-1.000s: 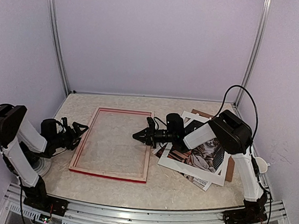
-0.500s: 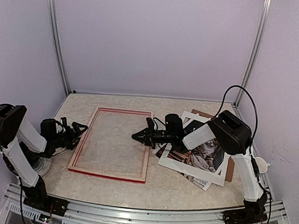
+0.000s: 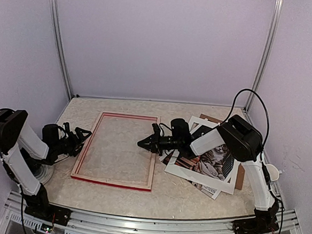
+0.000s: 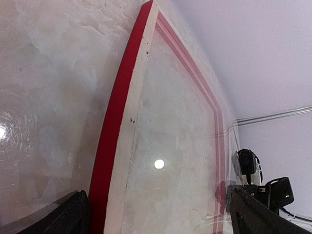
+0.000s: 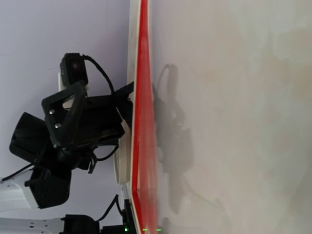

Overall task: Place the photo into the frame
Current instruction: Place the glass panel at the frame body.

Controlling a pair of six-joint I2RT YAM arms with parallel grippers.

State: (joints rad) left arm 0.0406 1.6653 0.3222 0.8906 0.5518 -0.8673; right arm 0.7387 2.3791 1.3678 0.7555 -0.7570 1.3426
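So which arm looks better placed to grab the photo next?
Probably right: the photo lies under that arm, on its side. The left gripper sits open right by the frame's left edge, far from the photo.

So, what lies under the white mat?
The cat photo, seen through the mat's opening, and a brown board peeking out at right. Most of that board is covered.

No legible text, label or number on the frame or the photo
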